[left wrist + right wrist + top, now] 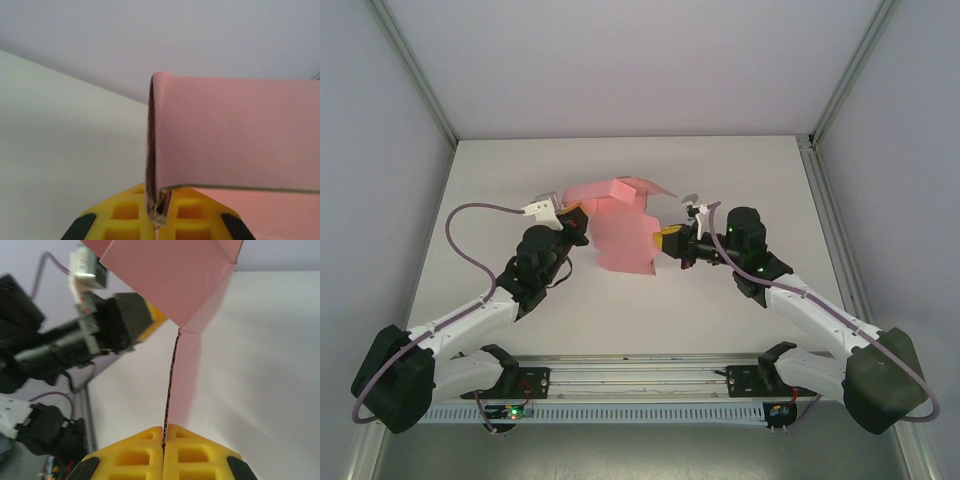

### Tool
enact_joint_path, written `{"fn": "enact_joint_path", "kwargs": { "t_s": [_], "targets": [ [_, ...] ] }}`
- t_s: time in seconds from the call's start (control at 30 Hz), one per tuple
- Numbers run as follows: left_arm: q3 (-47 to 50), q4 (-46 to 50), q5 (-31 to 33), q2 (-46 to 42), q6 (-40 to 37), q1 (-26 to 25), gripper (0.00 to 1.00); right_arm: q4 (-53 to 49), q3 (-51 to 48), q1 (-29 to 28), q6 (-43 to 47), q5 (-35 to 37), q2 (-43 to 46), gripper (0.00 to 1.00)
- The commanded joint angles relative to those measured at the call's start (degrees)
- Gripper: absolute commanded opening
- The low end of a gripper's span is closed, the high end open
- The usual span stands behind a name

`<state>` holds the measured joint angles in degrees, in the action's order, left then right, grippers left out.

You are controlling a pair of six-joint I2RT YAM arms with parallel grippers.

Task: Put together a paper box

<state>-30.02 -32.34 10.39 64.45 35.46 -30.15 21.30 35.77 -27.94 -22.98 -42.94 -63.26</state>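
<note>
The pink paper box (623, 228) is a partly folded card sheet held up above the table between both arms. My left gripper (582, 211) is shut on its left edge; in the left wrist view the yellow fingers (125, 215) pinch a doubled fold of the paper box (235, 145). My right gripper (665, 240) is shut on the right edge of the sheet. The right wrist view shows the paper box (172, 280) with one thin flap running edge-on down into the closed yellow fingers (135, 455).
The white table (740, 180) lies under the card, with grey walls and metal frame posts (815, 140) around it. The left arm's black wrist (75, 340) is close to the left of the card. A rail (640, 375) runs along the near edge.
</note>
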Motion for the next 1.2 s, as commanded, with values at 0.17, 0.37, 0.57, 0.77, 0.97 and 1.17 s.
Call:
{"fn": "enact_joint_path", "kwargs": {
  "t_s": [0.17,0.37,0.57,0.77,0.97,1.17],
  "targets": [
    [-0.99,-19.71,-6.57,13.07,2.95,3.97,0.0,13.25,0.19,-1.53,-7.77,-15.27,0.34,0.0],
    [-2.62,-26.13,-10.28,18.27,3.72,4.54,0.0,1.47,1.11,-0.58,-1.7,-9.43,1.84,0.0],
    [-3.0,-18.8,-14.18,14.76,-3.4,4.59,0.0,-19.22,2.67,2.48,10.09,7.47,8.89,0.41],
    [-2.14,-8.56,-16.9,9.67,-8.48,4.51,0.0,-27.88,1.64,7.04,16.06,24.66,19.71,0.66],
    [-1.96,-2.3,-19.27,6.06,-10.94,4.54,0.0,-27.18,6.23,13.74,17.59,26.14,21.62,0.65],
    [-1.1,-1.5,-19.74,4.12,-10.8,4.49,0.0,-29.05,16.13,17.4,21.53,8.83,10.27,0.54]
  ]
}}
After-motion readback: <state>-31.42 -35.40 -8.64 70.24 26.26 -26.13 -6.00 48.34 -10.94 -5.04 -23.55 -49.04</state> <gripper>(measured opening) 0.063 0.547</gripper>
